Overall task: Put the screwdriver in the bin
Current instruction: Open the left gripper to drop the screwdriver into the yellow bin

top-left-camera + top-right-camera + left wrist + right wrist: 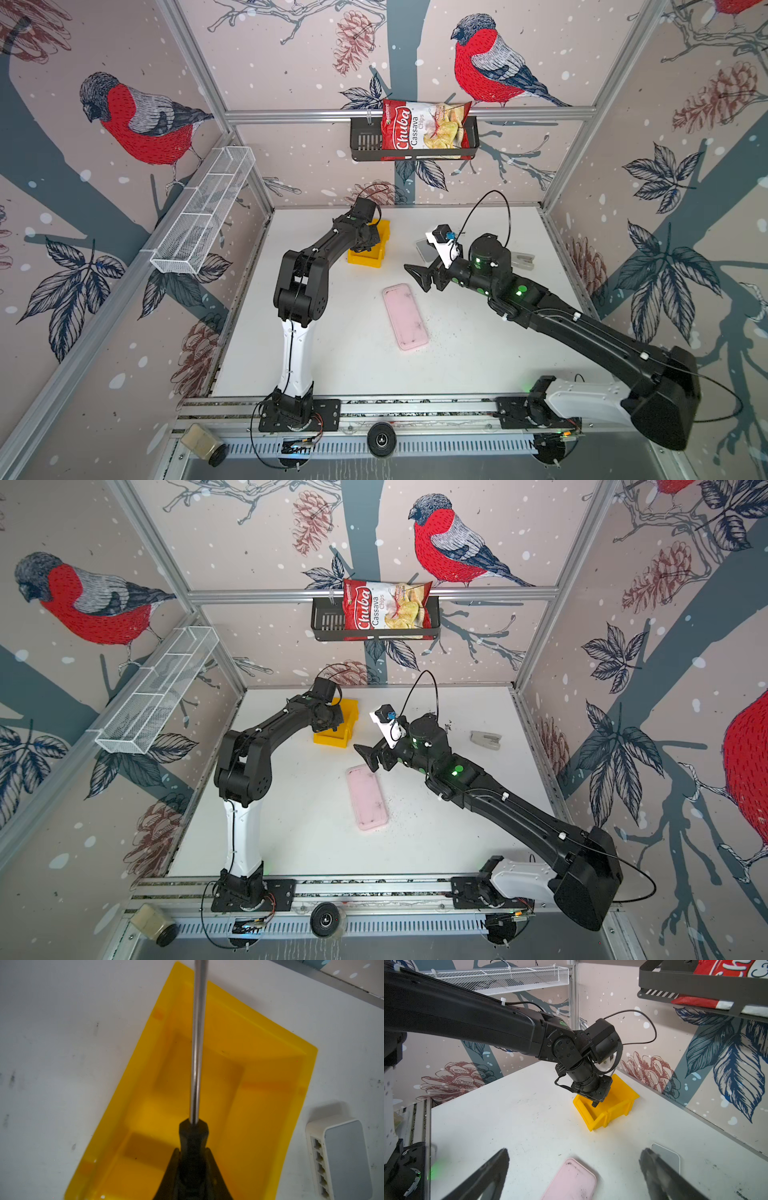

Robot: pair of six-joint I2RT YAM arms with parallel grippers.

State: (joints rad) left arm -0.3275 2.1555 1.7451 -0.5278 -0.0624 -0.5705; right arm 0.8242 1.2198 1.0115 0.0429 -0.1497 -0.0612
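Yellow bin [270,1115] under L hand [192,1150] w/ screwdriver [197,1053] in grip; R hand [575,1153] agape.

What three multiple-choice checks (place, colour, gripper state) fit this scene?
1. Where is the slim black-handled screwdriver relative to the small yellow plastic bin?
A. beside it
B. held over it by the left gripper
C. lying on its floor
2. What colour is the flat rectangular phone case?
A. blue
B. pink
C. green
3. The right gripper is:
A. open, empty
B. shut on the case
C. shut on the screwdriver
Answers: B, left wrist view shows its handle clamped above the bin; B, pink in both top views; A, jaws wide apart, nothing between.
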